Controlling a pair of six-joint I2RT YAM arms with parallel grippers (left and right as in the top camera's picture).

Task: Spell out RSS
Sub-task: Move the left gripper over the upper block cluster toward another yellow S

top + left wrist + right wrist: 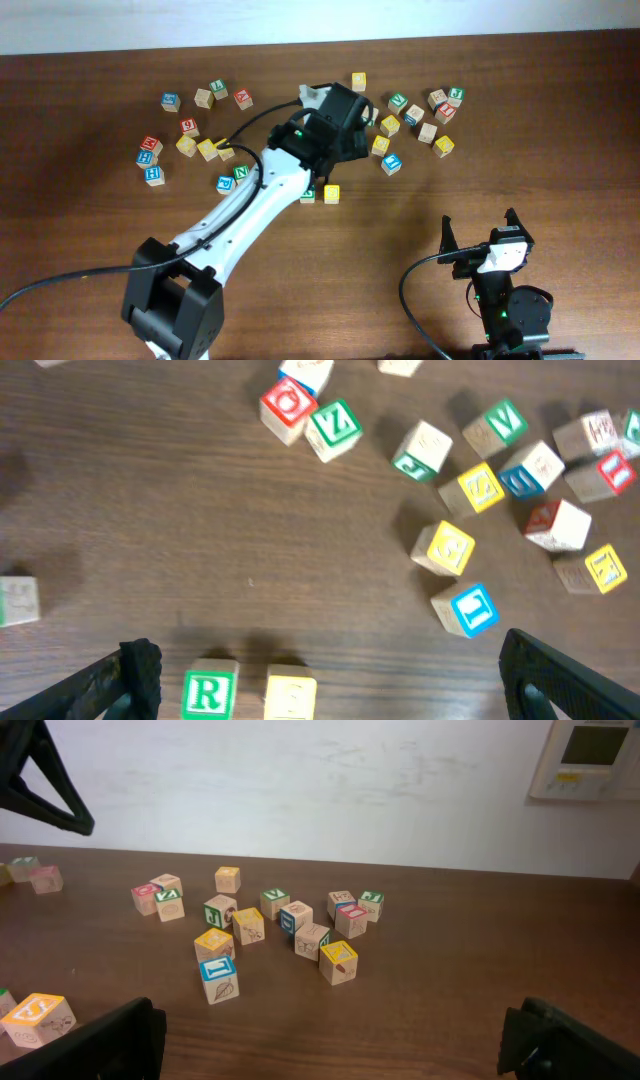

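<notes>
near the counter's (120, 60) middle, the r cube (208, 693) and a yellow cube (290, 697) sat side by side, just apart, between the left end effector's (325, 660) widely spread fingers, and neither finger touched them. a yellow s cube (478, 488) lay farther off among loose cubes (423, 448). by the near edge, the right end effector (480, 222) hung spread wide, holding nothing.

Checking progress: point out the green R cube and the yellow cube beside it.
Green R cube (208, 695): left wrist view, on the R face.
Yellow cube (291, 700): left wrist view, on its yellow face.
</notes>
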